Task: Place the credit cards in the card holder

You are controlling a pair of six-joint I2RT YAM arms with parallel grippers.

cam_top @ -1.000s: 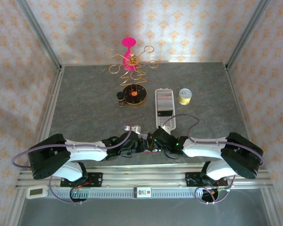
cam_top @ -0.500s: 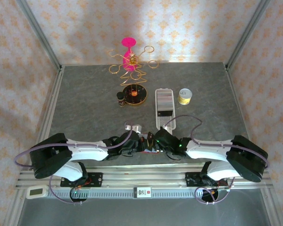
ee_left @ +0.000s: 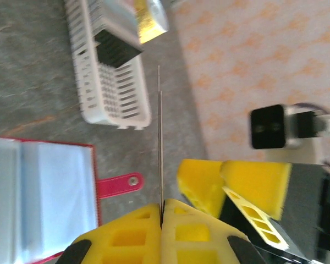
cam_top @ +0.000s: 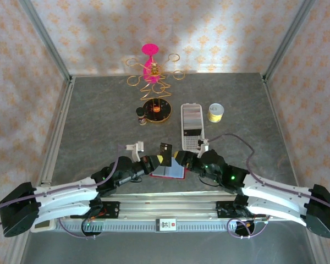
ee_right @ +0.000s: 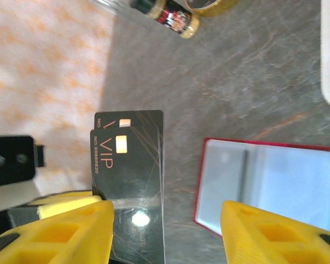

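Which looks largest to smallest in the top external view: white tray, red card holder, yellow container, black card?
1. white tray
2. red card holder
3. yellow container and black card look about alike; the card is lifted nearer the camera, so I won't rank them.

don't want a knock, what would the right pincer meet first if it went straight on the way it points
Most likely the black VIP card in the shut left pincer; it lies just ahead of the open right pincer. Depth is hard to judge.
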